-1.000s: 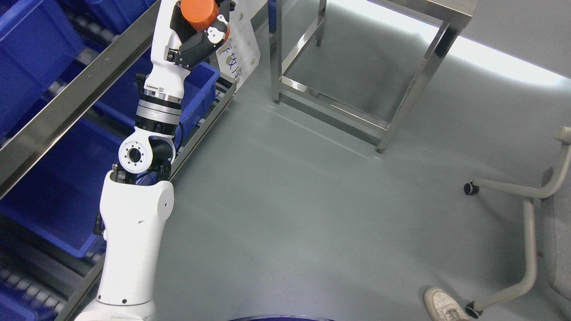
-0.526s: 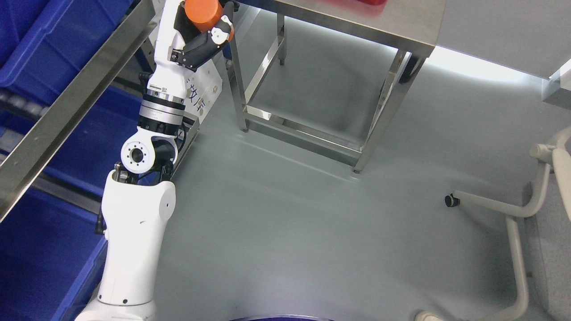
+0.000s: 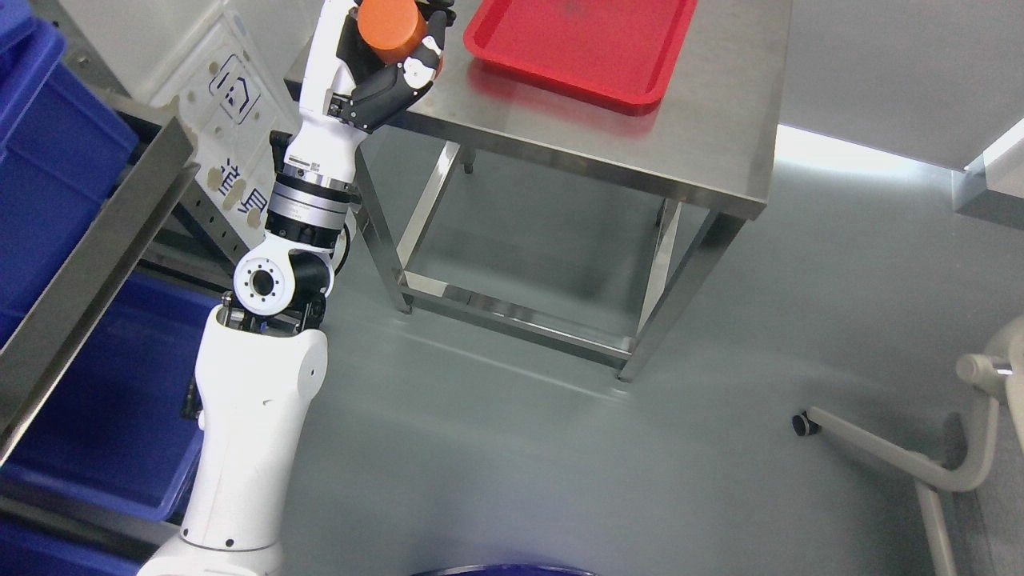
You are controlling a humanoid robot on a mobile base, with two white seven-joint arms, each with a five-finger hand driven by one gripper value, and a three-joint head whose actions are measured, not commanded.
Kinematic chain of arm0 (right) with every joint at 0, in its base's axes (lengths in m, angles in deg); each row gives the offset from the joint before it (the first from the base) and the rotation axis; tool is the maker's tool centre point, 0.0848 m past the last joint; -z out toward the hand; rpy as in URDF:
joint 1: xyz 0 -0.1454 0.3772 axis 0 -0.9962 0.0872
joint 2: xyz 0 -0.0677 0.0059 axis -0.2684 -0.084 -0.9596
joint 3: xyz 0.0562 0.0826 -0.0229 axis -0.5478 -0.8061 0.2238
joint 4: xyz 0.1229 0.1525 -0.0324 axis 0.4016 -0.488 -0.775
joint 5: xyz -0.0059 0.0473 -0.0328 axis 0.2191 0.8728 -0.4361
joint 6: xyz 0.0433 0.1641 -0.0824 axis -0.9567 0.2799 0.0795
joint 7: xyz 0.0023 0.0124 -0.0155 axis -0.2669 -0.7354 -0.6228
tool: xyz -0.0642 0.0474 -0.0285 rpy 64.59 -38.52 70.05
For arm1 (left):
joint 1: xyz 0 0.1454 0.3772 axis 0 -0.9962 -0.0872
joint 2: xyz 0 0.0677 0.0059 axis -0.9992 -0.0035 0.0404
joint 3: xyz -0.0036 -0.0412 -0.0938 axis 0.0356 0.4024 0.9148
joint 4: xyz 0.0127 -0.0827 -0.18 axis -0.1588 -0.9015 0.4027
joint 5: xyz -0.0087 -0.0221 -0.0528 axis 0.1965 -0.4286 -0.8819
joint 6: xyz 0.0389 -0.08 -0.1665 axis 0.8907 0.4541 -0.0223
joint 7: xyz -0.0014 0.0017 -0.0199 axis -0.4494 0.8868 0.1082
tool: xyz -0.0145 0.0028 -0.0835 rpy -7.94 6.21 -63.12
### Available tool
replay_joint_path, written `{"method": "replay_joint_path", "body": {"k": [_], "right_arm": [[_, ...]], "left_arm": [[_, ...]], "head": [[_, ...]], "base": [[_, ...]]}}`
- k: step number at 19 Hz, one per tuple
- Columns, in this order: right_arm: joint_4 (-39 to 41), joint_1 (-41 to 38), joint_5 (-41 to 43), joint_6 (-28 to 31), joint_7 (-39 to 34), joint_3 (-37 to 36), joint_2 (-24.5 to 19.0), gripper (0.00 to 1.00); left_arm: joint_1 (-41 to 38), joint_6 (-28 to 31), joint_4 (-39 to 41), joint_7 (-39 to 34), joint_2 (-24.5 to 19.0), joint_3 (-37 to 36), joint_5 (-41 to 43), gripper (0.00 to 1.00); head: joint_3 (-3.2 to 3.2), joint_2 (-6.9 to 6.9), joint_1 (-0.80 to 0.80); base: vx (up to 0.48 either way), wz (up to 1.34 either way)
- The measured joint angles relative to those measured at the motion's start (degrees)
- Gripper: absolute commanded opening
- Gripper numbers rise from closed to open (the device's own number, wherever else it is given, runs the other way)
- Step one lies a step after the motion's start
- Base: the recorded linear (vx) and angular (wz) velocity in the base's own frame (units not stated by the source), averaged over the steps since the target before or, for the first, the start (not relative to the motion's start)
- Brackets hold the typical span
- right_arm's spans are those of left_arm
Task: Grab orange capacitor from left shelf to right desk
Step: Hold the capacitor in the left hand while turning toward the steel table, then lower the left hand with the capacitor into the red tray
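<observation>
Capacitor [image 3: 391,28] within left hand's [image 3: 390,58] curled fingers [image 3: 400,76]

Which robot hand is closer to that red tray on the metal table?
Left. The left robot hand, holding the orange capacitor, is over the table's left end, just left of the red tray. The right one is out of view.

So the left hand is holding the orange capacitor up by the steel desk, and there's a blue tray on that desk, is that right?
Not quite. The tray on the steel desk is red, not blue, as the head view shows. The rest stands: the left hand is holding the orange capacitor up by the desk's left end.
</observation>
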Motion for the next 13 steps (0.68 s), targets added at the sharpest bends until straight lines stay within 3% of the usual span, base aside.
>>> {"method": "replay_joint_path", "body": {"k": [7,13], "right_arm": [[0.00,0.01,0.00,0.00,-0.28,0.00,0.00,1.00],[0.00,0.00,0.00,0.00,-0.06,0.00,0.00,1.00]], "left_arm": [[-0.14,2.84,-0.19,-0.83,0.00,-4.38,0.09,0.03],[0.00,5.51,-2.04,-1.35,0.00,-10.32,0.99,0.04]], "head": [[0.00,0.00,0.00],[0.00,0.00,0.00]], "base": [[0.391,0.01],[0.267,-0.12]]}}
